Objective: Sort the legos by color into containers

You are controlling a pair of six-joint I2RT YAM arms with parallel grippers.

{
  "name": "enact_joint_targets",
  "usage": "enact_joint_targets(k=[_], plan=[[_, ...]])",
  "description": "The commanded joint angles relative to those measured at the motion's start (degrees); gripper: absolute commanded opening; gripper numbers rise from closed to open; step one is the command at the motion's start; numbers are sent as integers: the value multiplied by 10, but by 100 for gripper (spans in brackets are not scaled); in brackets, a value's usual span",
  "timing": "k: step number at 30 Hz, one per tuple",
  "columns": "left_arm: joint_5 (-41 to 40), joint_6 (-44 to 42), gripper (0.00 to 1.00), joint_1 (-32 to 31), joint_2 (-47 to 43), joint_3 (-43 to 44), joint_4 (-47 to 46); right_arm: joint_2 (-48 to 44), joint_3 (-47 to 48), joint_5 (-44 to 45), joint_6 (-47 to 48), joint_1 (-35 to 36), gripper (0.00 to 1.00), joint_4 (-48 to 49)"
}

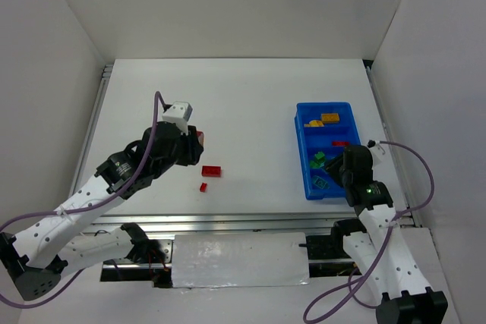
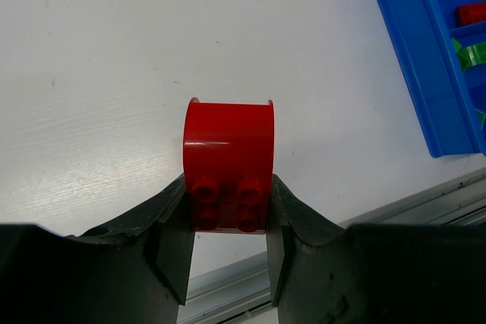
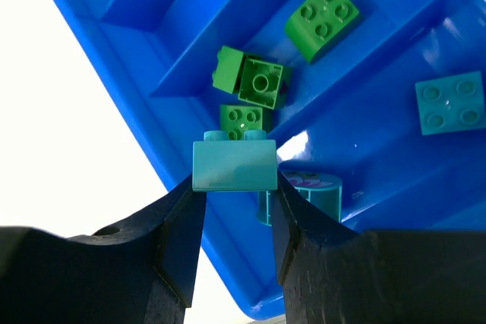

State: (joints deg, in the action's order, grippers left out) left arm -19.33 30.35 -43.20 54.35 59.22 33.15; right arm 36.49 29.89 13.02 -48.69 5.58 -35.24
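The white counter (image 1: 250,96) carries a blue tray (image 1: 299,142) on its right side. The left fingers (image 2: 176,218), over the counter's left part, are clamped on a round-backed red brick (image 2: 228,149). The right fingers (image 3: 186,210) pinch a cyan brick (image 3: 234,166) over the tray's near end. Each tray compartment holds one colour: yellow pieces (image 1: 329,118), a red piece (image 1: 339,143), green pieces (image 3: 323,19) and cyan pieces (image 3: 449,102). A loose red brick (image 1: 211,171) and a red bit (image 1: 203,187) lie on the counter near the left fingers.
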Motion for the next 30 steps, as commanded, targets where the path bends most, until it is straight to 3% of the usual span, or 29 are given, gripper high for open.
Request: enact_joint_targets(k=[1,8,10,11,14,20,23,26,30], plan=[[24,-4,0,3,-3,-2,-24,-4,-13,-10,-23,-3,5,15],[39,-14,0,2,-3,-1,-31,-18,-15,-16,-30,-3,6,9],[46,-19,0,3,-1,-1,-34,-19,-19,-20,-28,-2,16,10],[48,-20,0,3,0,0,-36,-20,-19,-22,-28,-3,30,8],[51,-20,0,3,1,-1,-36,-26,-16,-27,-24,-2,39,2],[54,-23,0,3,2,2,-38,-43,-11,-24,-22,-2,40,-10],[55,-24,0,3,2,3,-37,-45,-12,-27,-21,-2,51,-11],[57,-25,0,3,3,3,-36,-45,-11,-31,-19,-2,53,-11],[60,-25,0,3,3,2,-38,-48,-12,-33,-20,-3,71,-14]])
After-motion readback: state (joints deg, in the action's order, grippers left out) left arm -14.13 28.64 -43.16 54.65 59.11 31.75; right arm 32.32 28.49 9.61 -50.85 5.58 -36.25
